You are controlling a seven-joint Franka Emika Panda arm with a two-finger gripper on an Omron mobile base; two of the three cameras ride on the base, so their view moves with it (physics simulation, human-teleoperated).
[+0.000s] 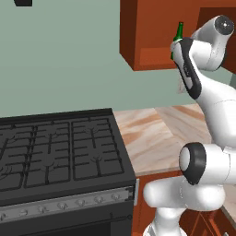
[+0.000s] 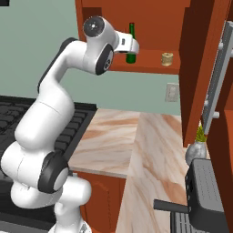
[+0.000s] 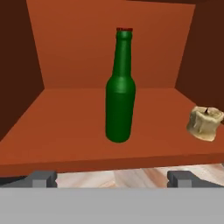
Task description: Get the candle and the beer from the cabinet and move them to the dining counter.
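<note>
Open claw [image 3: 112, 178] faces upright beer [image 3: 120, 92] on cabinet [image 3: 87, 144] shelf, apart.

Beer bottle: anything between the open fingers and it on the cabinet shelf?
Nothing visible. In the hand view the beer stands upright on the cabinet shelf, centred ahead of the gripper, whose fingers are spread wide short of the shelf edge. The candle sits apart to the right, clear of the approach.
</note>
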